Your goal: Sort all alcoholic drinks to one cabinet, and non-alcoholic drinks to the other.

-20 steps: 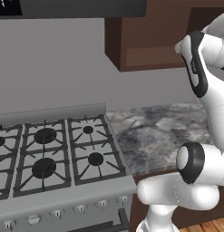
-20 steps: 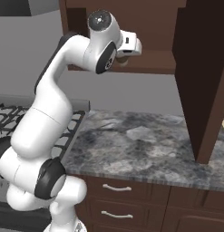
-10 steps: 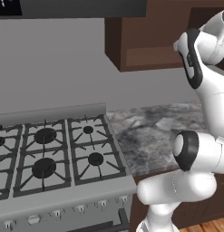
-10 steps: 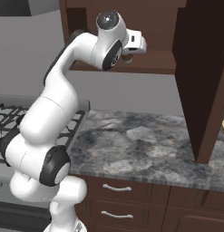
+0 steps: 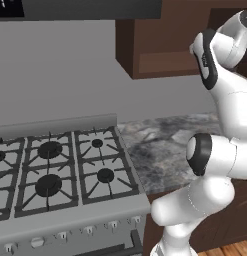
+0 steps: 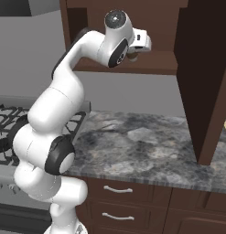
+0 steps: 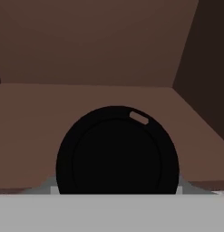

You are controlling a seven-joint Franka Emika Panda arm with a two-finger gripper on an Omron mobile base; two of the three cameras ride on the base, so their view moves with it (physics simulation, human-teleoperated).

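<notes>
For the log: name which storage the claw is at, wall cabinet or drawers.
The open wall cabinet; the claw holds the dark-lidded cup inside it. The drawers sit shut below.

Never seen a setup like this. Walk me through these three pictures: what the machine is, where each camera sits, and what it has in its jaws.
It is a white robot arm on a driving base in a rendered kitchen. Two cameras ride on the base behind it, one looking from its left, one from its right. They show a gas stove, a grey stone counter and a dark brown wall cabinet with its door swung open. The third camera sits on the hand, reaching into that cabinet. It looks down on the dark lid of a coffee cup between the jaws, apparently held, over the brown cabinet floor.
</notes>
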